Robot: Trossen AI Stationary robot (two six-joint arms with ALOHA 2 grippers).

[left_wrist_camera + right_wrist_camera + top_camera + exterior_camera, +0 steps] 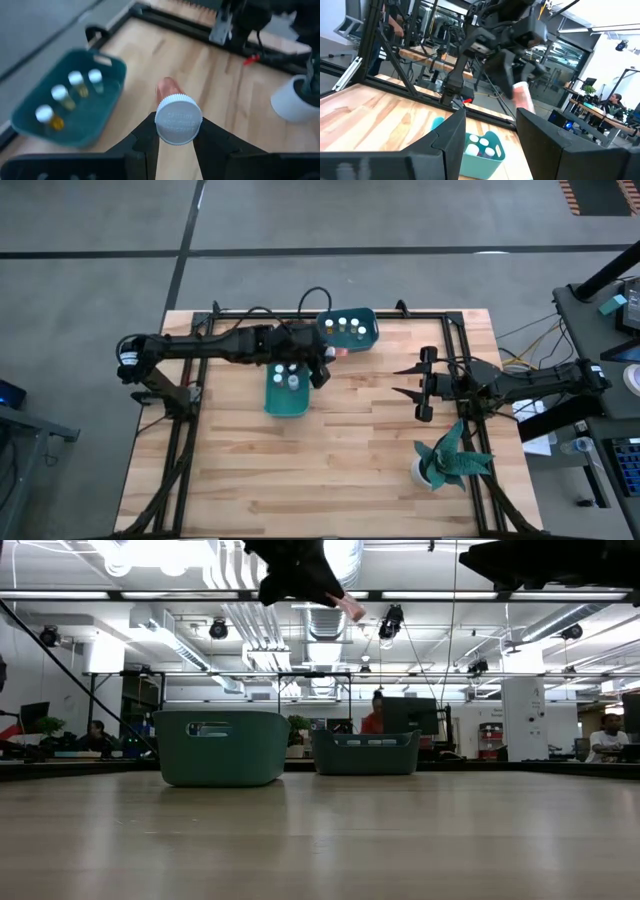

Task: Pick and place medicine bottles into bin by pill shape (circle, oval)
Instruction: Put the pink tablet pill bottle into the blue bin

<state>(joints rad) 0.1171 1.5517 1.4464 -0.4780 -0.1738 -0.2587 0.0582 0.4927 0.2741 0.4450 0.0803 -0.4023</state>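
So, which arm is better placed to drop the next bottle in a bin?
Left. Its gripper holds a bottle beside both bins. The right gripper waits open, farther away.

Grey concrete floor (100, 240) w/ seam lines lay around the light wood plank table (330, 470). Beyond its far edge: open workshop, white ceiling ducts (250, 625), bright strip lights (150, 552), desks w/ seated people (605, 740).

My left gripper (330, 360) raised mid-table, fingers clamped on load | my right gripper (402, 381) waiting right, fingers spread.
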